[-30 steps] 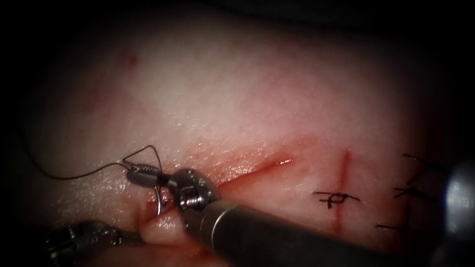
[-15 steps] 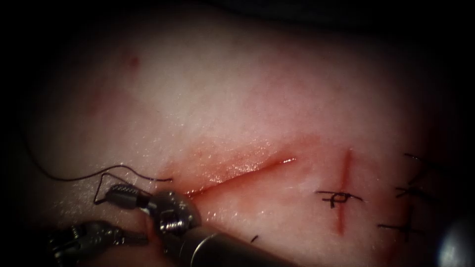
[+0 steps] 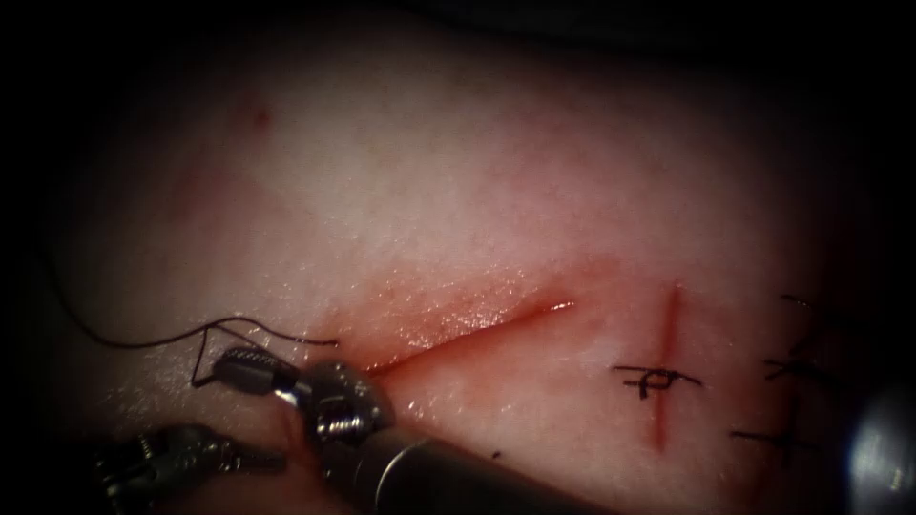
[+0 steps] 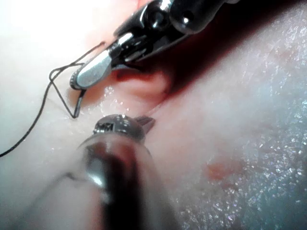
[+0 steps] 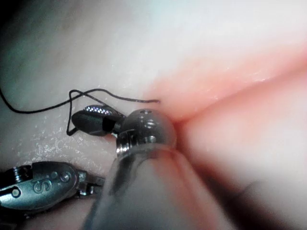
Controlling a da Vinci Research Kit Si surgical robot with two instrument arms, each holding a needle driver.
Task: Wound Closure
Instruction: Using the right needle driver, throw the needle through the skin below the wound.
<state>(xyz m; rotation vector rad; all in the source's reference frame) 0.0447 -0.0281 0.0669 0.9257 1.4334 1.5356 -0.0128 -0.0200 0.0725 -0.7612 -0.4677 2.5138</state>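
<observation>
Thread is being held in the right tool's closed jaws and drawn leftward; the left tool's jaws are idle by the tissue beside them.

Dark thread loops on the tissue, left of the cut.

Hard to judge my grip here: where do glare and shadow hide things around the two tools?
Endoscope view: dark edges dim the left tool; wet glints line the cut. Left wrist view: strong light bleaches the tissue behind the thread, which the right tool grips, jaws shut.
</observation>
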